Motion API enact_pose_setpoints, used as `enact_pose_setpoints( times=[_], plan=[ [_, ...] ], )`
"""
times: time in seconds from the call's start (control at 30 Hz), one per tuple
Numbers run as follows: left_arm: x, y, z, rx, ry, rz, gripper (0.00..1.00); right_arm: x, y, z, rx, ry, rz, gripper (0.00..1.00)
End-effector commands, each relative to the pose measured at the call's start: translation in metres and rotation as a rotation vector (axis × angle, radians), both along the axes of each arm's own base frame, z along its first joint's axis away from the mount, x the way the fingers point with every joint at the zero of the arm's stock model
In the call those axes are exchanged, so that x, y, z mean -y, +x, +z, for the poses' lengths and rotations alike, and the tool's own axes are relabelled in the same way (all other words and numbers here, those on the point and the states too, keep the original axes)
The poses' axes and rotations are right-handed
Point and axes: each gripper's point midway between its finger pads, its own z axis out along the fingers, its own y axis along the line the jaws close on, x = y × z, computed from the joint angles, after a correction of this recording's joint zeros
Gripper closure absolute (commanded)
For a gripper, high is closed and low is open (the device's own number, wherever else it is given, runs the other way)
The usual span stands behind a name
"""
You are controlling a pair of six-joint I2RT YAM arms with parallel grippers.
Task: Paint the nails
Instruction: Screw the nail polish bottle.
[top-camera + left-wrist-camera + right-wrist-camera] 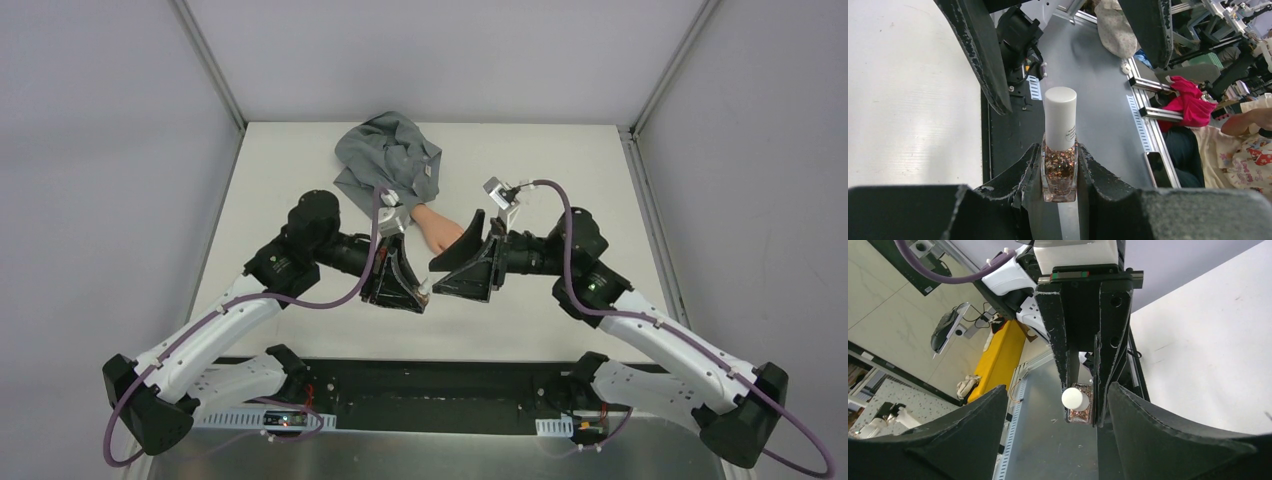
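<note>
My left gripper (1060,172) is shut on a small glass polish bottle (1060,167) of coppery glitter with a white cap (1060,117), held above the table's front edge. My right gripper (1057,392) is open and faces that cap (1075,399) head-on, its fingers (984,55) apart on either side and short of touching it. From above, the two grippers meet tip to tip, left gripper (418,293) and right gripper (452,255). Behind them lies the peach fake hand (437,227) with its grey sleeve (388,158). The nails are hidden behind the right gripper.
The white table (300,180) is walled by grey panels left, right and behind. A black rail (430,385) with the arm bases runs along the near edge. Beyond that edge the wrist views show a grey floor strip (1098,90) and lab clutter.
</note>
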Motion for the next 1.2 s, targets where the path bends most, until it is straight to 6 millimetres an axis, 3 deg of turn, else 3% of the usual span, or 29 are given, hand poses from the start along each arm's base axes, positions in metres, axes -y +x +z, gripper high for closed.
enact_pose_setpoints(
  times=[0.0,0.57,1.17],
  plan=[
    [-0.001,-0.012,0.026,0.055,-0.070,-0.070,1.00,0.001,-0.013,0.014,0.069,0.066,0.084,0.26],
    [0.000,-0.011,0.025,0.044,-0.064,-0.066,1.00,-0.012,-0.015,0.002,0.055,0.036,0.117,0.52],
    [0.002,-0.005,0.025,0.063,-0.073,-0.033,1.00,-0.014,-0.011,-0.012,0.052,-0.022,0.082,0.73]
  ],
)
